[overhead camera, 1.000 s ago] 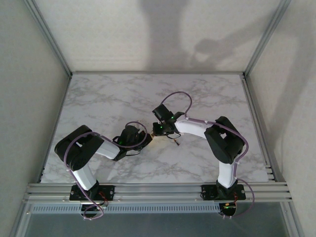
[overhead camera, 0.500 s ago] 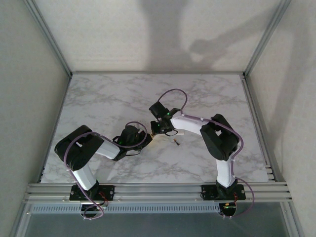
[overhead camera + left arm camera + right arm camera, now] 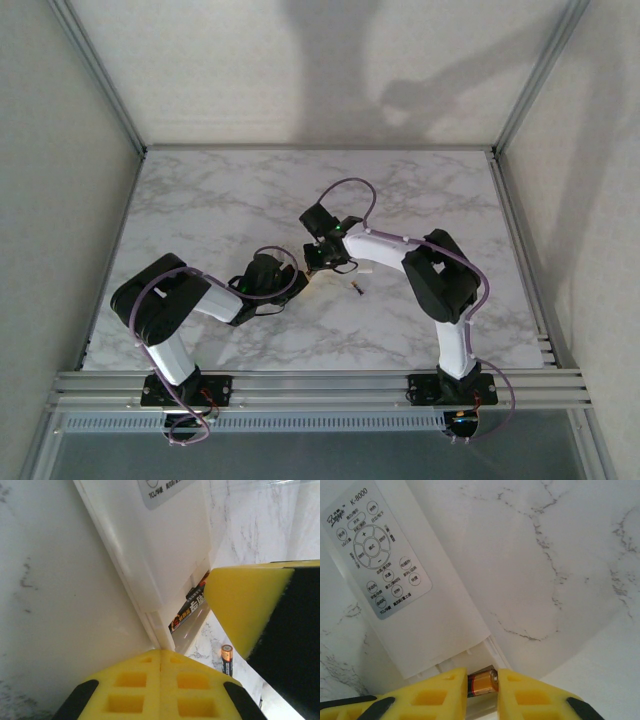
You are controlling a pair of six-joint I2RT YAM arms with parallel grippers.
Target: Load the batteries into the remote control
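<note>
The white remote control (image 3: pixel 420 605) lies face up with its grey button panel (image 3: pixel 380 555) toward the far end and its battery bay open at the near end. My right gripper (image 3: pixel 482 685) is shut on one battery (image 3: pixel 484 681), copper end to the right, held at the open bay. In the left wrist view the same battery (image 3: pixel 189 616) lies in the bay beside the right gripper's yellow pad (image 3: pixel 240 600). My left gripper (image 3: pixel 160 652) is shut, its tips against the remote's (image 3: pixel 165 545) end. The other battery (image 3: pixel 357 290) (image 3: pixel 227 660) lies loose on the table.
Both grippers meet at mid table, left gripper (image 3: pixel 294 284) and right gripper (image 3: pixel 318 264) almost touching. The marble tabletop (image 3: pixel 220 200) is bordered by aluminium frame posts and white walls on three sides.
The right arm has shifted left, bringing its held battery closer to the left gripper and the remote. The left arm and the loose battery have stayed put.
</note>
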